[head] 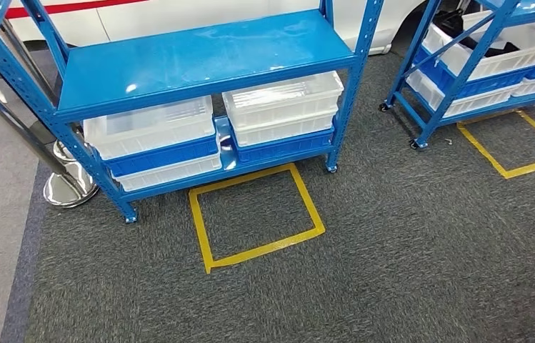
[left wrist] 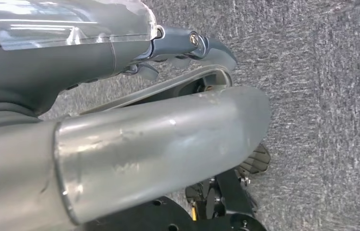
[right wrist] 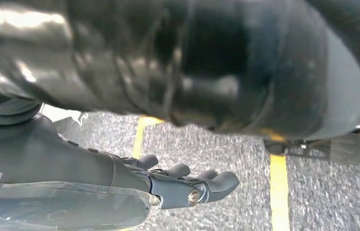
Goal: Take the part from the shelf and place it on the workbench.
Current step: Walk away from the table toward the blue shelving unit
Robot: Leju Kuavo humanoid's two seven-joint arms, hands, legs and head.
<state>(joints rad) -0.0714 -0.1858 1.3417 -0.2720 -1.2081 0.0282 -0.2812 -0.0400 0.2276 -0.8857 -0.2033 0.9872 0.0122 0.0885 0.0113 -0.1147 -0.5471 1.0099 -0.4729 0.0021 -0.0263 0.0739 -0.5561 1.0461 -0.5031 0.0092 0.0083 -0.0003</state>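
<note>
Blue shelf point(head: 200, 64) fills my upper left frame, white bins point(head: 150, 128) low on it; no part I can pick out. Right hand point(right wrist: 168, 185) hangs spread, holding nothing; left hand point(left wrist: 187, 45) I cannot tell.

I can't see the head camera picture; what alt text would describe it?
A blue metal shelf rack stands on dark grey carpet, with stacked white and blue plastic bins on its lowest level. A yellow tape square marks the floor before it; a second blue rack stands at right.

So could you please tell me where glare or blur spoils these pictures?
Head view: sharp, with ceiling-light glare on the glossy blue metal shelf. Left wrist view: bright streaks across the clear plastic wrist cover. Right wrist view: a blurred dark shape up close, the right hand sharper.
</note>
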